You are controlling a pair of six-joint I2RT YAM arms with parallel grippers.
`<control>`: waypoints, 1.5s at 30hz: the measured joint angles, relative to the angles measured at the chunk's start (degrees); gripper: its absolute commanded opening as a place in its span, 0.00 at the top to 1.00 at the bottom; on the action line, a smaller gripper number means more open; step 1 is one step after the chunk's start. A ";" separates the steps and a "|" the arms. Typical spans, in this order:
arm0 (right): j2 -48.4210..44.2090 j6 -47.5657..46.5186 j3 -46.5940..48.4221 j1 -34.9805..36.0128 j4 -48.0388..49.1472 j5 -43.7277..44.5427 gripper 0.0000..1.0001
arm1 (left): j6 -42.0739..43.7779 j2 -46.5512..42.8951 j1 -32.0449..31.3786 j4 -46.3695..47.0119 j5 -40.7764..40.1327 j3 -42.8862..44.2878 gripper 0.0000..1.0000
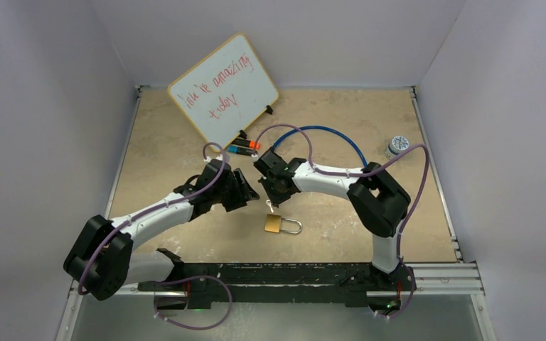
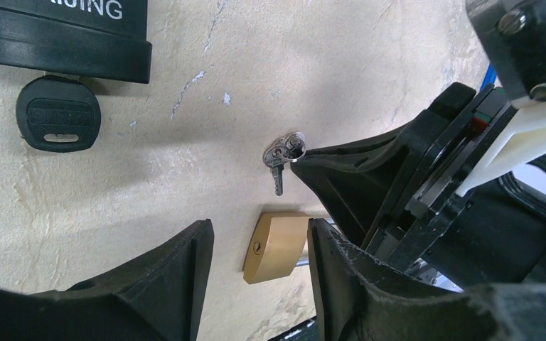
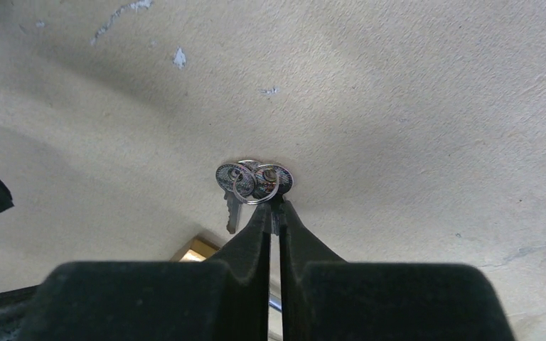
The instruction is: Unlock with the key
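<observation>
Right tool (image 3: 273, 213) pinches the keys (image 3: 253, 182) near the padlock (image 1: 277, 224) (left tool (image 2: 257, 233) gapes empty); next, I'd guess, aim blade at keyhole (image 2: 257, 248).

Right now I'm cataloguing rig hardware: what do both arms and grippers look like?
Both the left arm and right arm have white links between bulky black joints, each trailed by a looping purple cable. The left gripper and right gripper have black, tapering wedge-shaped fingers.
</observation>
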 measured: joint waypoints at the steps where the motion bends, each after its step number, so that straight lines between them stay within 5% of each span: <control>1: -0.02 0.55 0.00 -0.07 0.26 -0.15 1.00 | 0.00 0.00 0.00 0.00 0.00 0.00 0.48; 26: -4.48 6.71 0.00 -1.16 1.68 -8.04 1.00 | -3.23 -2.43 0.00 1.36 0.13 -2.38 0.45; 31: -4.20 5.70 0.33 -1.16 0.74 -7.08 0.68 | -5.01 -3.19 0.00 1.57 0.66 -2.62 0.44; 35: -2.75 3.19 0.98 -1.16 -0.09 -4.15 0.59 | -5.05 -4.22 0.00 0.79 0.09 -2.62 0.44; 40: 0.24 -0.17 2.82 -1.16 -0.90 -3.32 0.60 | -5.11 -4.37 0.00 0.31 -0.44 -2.62 0.44; 45: 2.54 -1.64 4.63 -1.16 -1.14 -3.65 0.72 | -5.11 -4.37 0.00 0.31 -0.68 -2.62 0.44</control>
